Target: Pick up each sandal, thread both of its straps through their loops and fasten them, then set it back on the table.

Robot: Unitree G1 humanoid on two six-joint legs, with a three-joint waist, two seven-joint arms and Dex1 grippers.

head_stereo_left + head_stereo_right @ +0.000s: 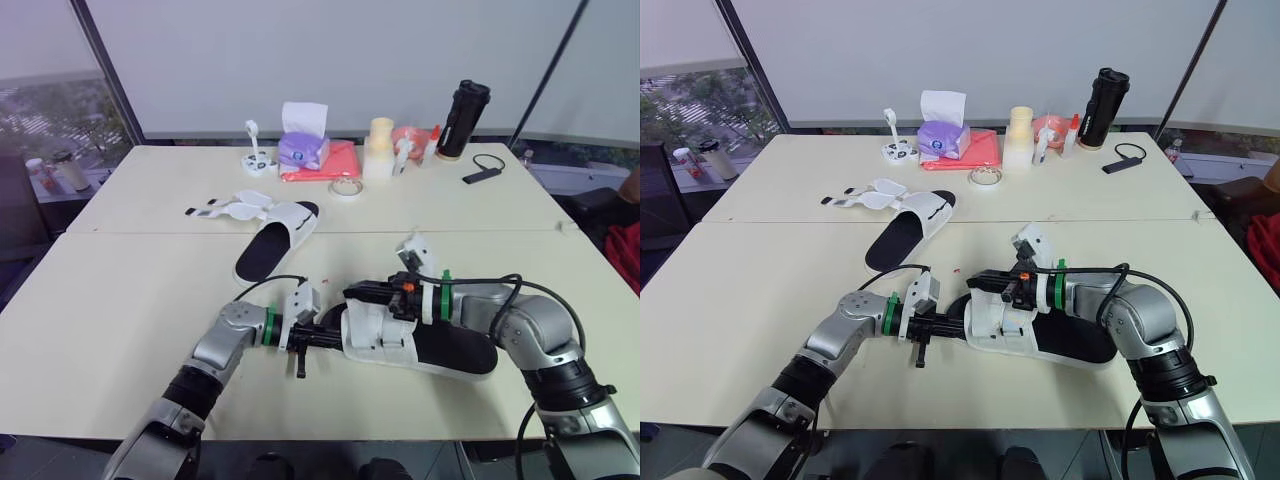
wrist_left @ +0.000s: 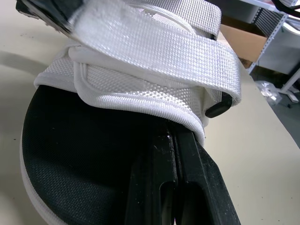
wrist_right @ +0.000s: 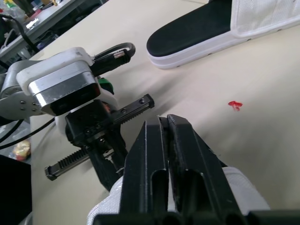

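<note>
The near sandal (image 1: 445, 352), with a black footbed and a white upper (image 1: 378, 335), lies at the table's front between my two arms. My left gripper (image 1: 335, 340) is shut, its tips tucked under the upper's front edge (image 2: 140, 105) at the toe opening. My right gripper (image 1: 356, 293) hovers over the upper, shut on the end of a white strap (image 2: 154, 47) that lies across it. In the left wrist view the right fingers (image 2: 42, 14) pinch that strap's end. A second sandal (image 1: 277, 238) rests farther back on the left with its straps (image 1: 225, 209) spread open.
Along the far edge stand a purple tissue box (image 1: 303, 148), a red pouch (image 1: 335, 162), a tape roll (image 1: 346, 187), a cream jar (image 1: 379, 148) and a black bottle (image 1: 463, 118). A small black device (image 1: 482, 176) lies at the back right.
</note>
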